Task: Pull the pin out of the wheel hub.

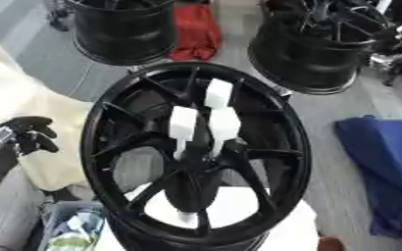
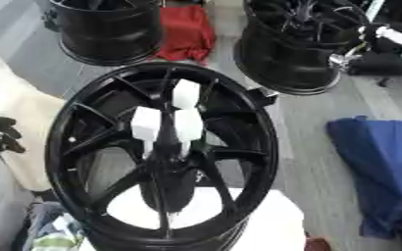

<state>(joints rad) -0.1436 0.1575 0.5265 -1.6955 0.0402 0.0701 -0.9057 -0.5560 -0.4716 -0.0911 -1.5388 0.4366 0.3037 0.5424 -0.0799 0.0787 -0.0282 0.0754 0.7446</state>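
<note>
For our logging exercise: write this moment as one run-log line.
wheel hub: upright, centre | white pins: three, standing in hub | left robot hand: curled, apart from hub | right robot hand: top right, beside far wheel

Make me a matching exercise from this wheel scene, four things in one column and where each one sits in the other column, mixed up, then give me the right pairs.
Things:
1. white pins
2. red cloth
3. blue cloth
4. left hand

Places:
A. on the floor at the right edge
B. at the left edge, beside the wheel rim, fingers curled
C. standing up from the middle of the black wheel hub
D. far side, between the two other black wheels

Pairs: 1-C, 2-D, 3-A, 4-B
</note>
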